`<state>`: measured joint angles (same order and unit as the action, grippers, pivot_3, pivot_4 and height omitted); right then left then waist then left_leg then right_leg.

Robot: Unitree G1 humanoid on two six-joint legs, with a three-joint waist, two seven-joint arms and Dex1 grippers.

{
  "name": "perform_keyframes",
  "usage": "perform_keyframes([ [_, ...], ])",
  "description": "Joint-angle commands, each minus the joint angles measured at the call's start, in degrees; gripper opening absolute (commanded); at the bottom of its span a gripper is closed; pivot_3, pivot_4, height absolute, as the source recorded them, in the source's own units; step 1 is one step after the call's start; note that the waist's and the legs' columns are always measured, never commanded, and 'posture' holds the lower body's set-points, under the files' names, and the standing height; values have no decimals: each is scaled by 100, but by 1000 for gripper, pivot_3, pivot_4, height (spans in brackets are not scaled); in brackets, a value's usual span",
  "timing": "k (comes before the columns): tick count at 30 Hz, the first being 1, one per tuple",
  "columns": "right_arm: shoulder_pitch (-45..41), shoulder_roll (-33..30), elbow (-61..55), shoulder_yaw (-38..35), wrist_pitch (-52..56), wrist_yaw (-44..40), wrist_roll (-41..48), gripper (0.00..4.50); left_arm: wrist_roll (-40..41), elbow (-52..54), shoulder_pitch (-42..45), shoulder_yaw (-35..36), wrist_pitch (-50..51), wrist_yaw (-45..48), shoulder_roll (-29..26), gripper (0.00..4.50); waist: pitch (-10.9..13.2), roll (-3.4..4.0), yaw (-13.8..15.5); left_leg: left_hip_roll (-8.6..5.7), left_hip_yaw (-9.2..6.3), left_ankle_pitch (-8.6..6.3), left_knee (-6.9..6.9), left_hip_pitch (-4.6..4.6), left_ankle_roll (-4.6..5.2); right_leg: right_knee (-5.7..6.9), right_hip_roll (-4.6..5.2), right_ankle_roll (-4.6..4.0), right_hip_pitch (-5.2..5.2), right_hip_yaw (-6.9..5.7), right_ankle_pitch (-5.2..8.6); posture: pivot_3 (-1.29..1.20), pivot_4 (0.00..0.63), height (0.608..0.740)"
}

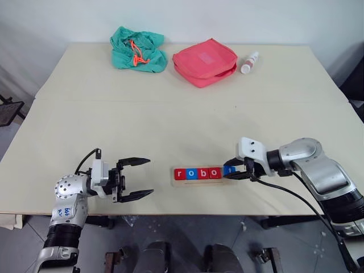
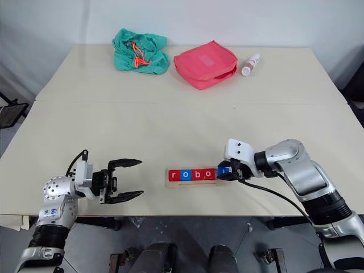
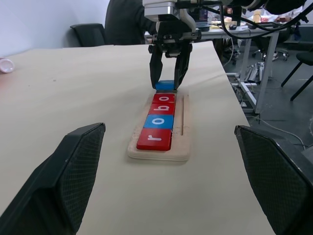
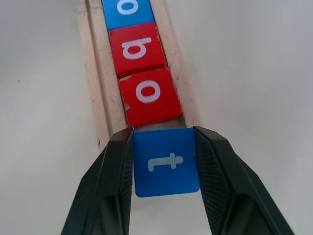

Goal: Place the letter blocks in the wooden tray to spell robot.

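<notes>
The right gripper (image 4: 166,169) pinches the blue t block (image 4: 166,161) between its two black fingers (image 4: 115,176). One finger presses on each side of the block. The gripper points down at a slant toward the table (image 1: 170,119).

Just past the fingertips lies the wooden tray (image 1: 200,182). It is a long pale strip, and it rests flat near the front edge of the table. Four letter blocks sit in it in a row. Going away from the right gripper they are the red o block (image 4: 149,95), the red b block (image 4: 135,49), the blue o block (image 4: 128,11) and the red r block (image 3: 155,138). The blue t block is at the end of the tray nearest the right gripper, right next to the red o block. A thin gap shows between the two. I cannot tell if the blue t block touches the wood.

The left gripper (image 1: 136,179) is on the other side of the tray, a little way off. Its fingers are spread wide and hold nothing. It points sideways at the red r block end of the tray.

Far beyond both grippers, near the back edge of the table, lie a green cloth bag (image 1: 138,49), a red zip pouch (image 1: 205,61) and a small white bottle (image 1: 249,62).
</notes>
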<state>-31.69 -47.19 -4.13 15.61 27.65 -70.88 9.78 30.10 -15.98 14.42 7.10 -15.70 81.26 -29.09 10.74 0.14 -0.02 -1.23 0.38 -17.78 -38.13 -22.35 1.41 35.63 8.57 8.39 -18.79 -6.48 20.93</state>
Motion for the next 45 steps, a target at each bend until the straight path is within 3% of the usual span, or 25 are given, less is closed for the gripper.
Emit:
perform_keyframes([
  [1, -122, -14, -32, 0, -112, -122, -21, 1429, 63, 260, -103, 110, -66, -67, -28, 4500, 0, 0, -1, 0, 0, 0, 0, 0, 0, 0, 0, 0, 0, 0, 0, 0, 150, 740],
  [4, -121, 55, -32, -43, -150, -147, 25, 1429, 55, 271, -117, 120, -70, -98, -28, 4500, 0, 0, -2, 0, -1, 0, 0, 0, 0, 0, 0, 0, 0, 0, 0, 0, 150, 740],
  [13, -41, 17, -364, -365, 62, -97, 288, 4467, 37, 204, -41, 92, -79, -125, 9, 4500, 0, 0, -2, 0, 0, 0, 0, 0, 0, 0, 0, 0, 0, 0, 0, 0, 150, 740],
  [23, 662, -433, -823, -972, 641, 275, 492, 4467, -3, 34, 111, 41, -116, -90, 87, 4500, 0, 0, 47, -3, 1, 0, 0, 0, 0, -2, 1, 0, 2, 0, 0, 0, 150, 740],
  [26, 1003, -388, -693, -1523, 465, 510, 647, 4467, -39, 1, 131, 30, -111, -112, 79, 4500, 0, 0, 37, 3, 3, 0, 0, 1, -1, -2, -1, 0, 2, -2, 0, 0, 150, 740],
  [30, 1502, -509, -83, -2123, -623, 138, 786, 4467, -234, 202, 65, 118, 218, -738, -32, 4500, 0, -1, 52, 0, 4, 0, 2, 1, 0, -4, 0, 0, 5, -1, 0, 0, 150, 740],
  [33, 1639, -605, 673, -2299, -1412, -256, 777, 4467, -840, 196, -38, 132, -245, -1221, -175, 4500, 1, -1, 73, -1, 6, 0, 1, 4, 0, -9, 0, 1, 10, -1, 0, 0, 150, 740],
  [36, 1647, -728, 1406, -2384, -2042, -610, 746, 4467, -931, 295, -129, 260, -263, -1597, -252, 4500, 1, -1, 67, 0, 13, 0, 2, 6, 0, -12, 0, 1, 11, -1, 0, 0, 150, 740],
  [45, 1101, -673, 2892, -2425, -2939, -1262, 835, 4467, -416, 428, -442, 509, -47, -1165, -680, 4500, 1, 0, 11, 5, 12, 0, 4, 9, 0, -14, -1, 1, 13, -3, 0, 0, 150, 740],
])
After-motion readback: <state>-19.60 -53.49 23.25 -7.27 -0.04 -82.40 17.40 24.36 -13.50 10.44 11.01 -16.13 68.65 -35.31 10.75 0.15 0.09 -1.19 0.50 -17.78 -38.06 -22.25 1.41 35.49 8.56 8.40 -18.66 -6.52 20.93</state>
